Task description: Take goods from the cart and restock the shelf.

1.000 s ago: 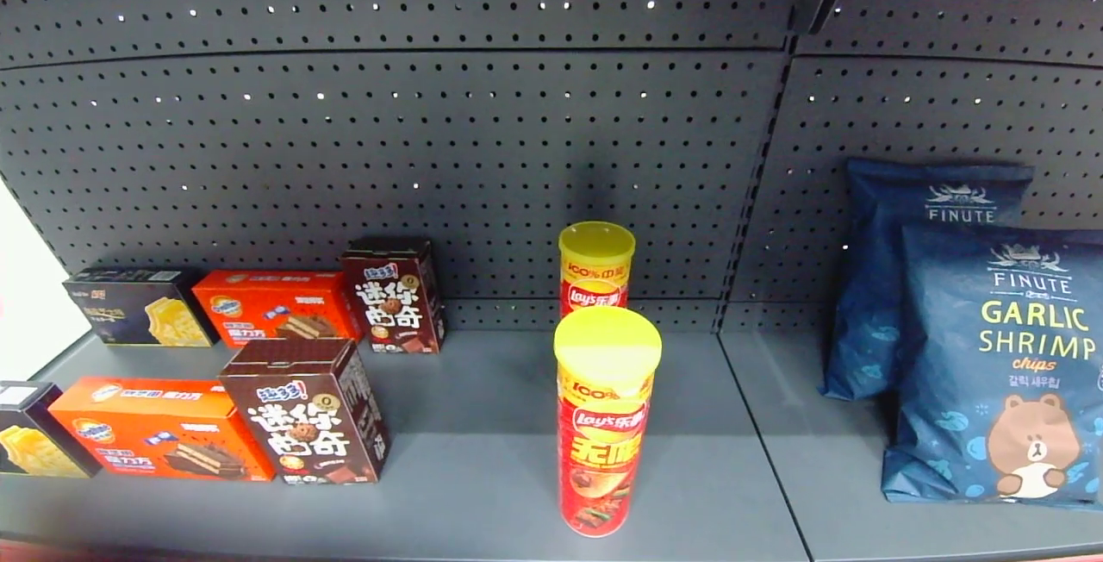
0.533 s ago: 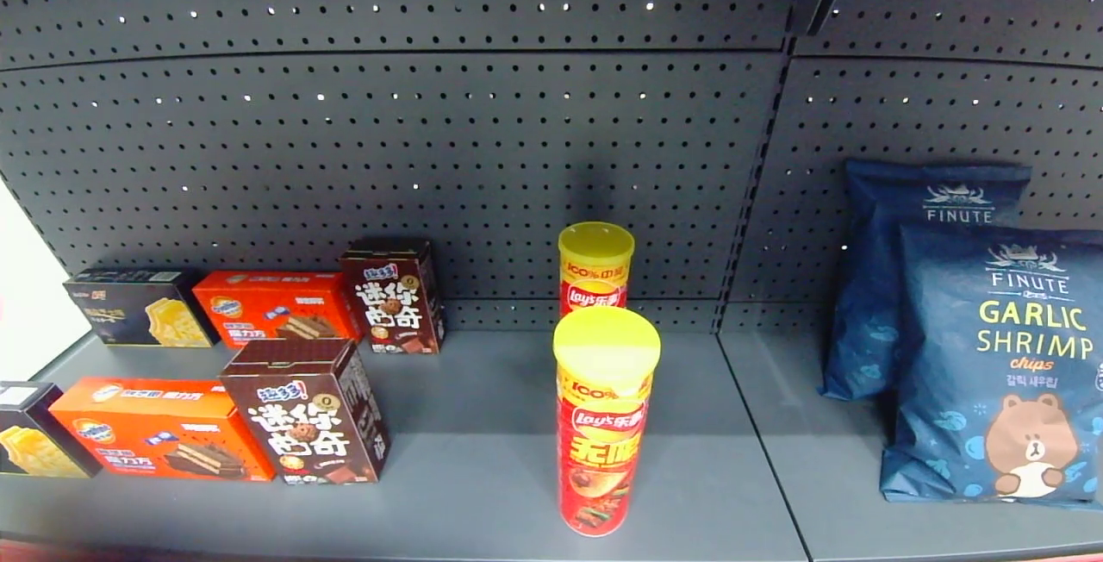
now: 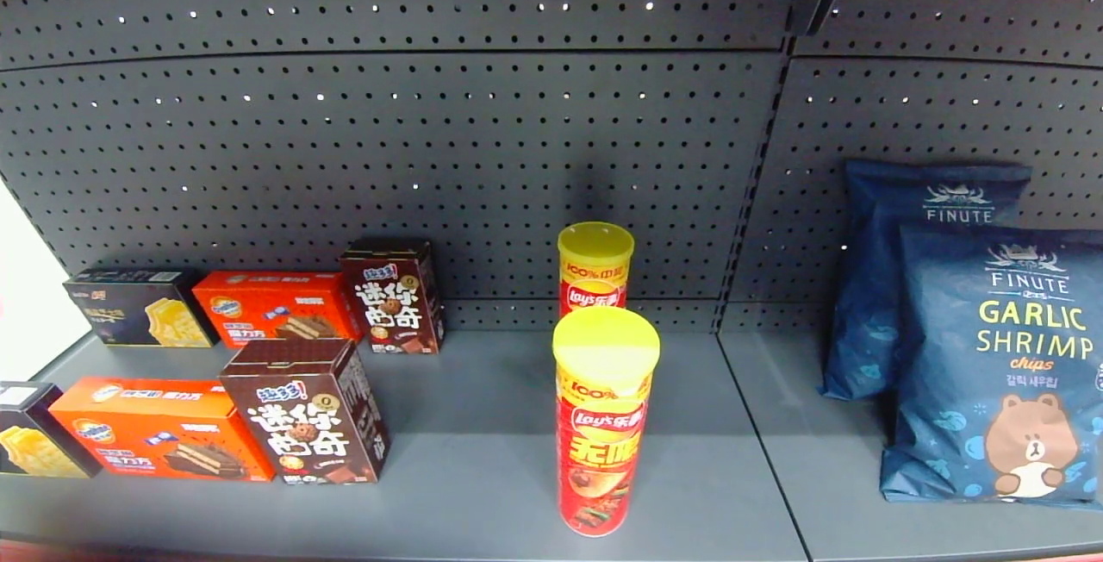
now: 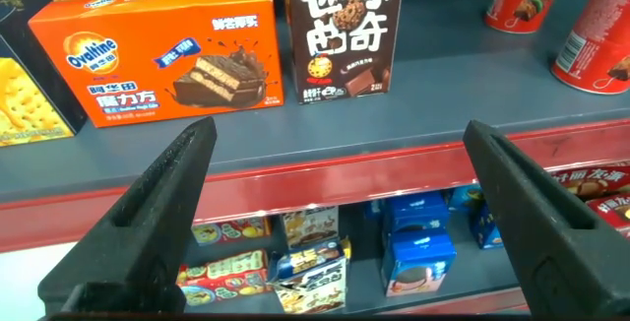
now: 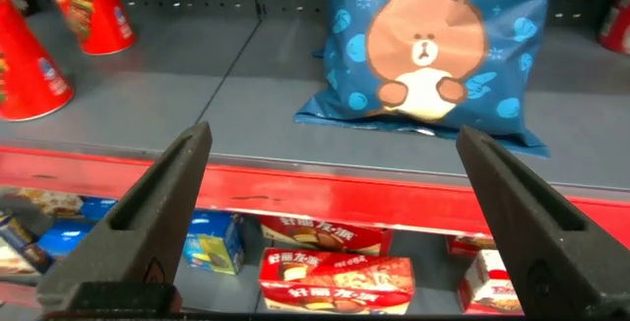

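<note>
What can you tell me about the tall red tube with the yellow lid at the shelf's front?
The front can is a tall red cylinder, cardboard-like, printed with yellow characters and snack pictures, closed by a flat yellow lid. It stands upright on the grey shelf near its front edge. A matching can stands behind it by the pegboard wall; whether they touch I cannot tell. Nothing else touches it.

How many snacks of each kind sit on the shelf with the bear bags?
Black boxes: 2
Orange boxes: 2
Brown boxes: 2
Red chip cans: 2
Blue bags: 2
Total: 10
</note>
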Motion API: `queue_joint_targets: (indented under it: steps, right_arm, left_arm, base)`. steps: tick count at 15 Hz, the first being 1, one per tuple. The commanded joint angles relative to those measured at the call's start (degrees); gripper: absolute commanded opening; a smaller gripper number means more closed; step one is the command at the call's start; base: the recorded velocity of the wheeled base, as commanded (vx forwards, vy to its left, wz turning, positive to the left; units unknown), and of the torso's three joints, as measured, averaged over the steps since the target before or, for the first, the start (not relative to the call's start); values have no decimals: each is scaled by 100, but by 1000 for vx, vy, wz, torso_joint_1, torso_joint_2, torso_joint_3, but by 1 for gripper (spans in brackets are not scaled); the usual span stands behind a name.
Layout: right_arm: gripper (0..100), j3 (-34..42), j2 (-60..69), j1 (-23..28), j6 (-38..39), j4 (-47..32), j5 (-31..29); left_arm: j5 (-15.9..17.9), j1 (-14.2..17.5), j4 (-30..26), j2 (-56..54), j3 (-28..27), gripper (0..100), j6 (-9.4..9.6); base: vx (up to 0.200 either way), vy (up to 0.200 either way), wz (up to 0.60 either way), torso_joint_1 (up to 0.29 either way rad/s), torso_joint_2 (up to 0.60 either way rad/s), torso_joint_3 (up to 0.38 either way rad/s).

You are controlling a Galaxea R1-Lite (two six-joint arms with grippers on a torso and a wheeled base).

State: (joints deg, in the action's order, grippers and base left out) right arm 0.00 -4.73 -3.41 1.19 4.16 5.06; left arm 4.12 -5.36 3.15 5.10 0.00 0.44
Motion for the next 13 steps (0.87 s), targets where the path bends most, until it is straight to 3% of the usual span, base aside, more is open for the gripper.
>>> queue_joint_targets:
  steps: [1, 3, 6, 13]
  right_arm:
    - [100, 0, -10, -1, -5, -29, 109]
    - [100, 0, -10, -1, -5, -29, 83]
    - [100, 0, -10, -1, -40, -29, 92]
    - [100, -44, -10, -1, -49, -134, 364]
  left_arm:
    - [10, 0, 2, 9, 0, 100, 0]
    - [1, 0, 2, 9, 0, 100, -9]
    - [-25, 0, 19, 9, 0, 100, -281]
    - [54, 0, 37, 9, 0, 100, -264]
  base:
    - [0, 0, 0, 0, 0, 0]
    - [0, 0, 0, 0, 0, 0]
    - [0, 0, 0, 0, 0, 0]
    - [0, 0, 0, 0, 0, 0]
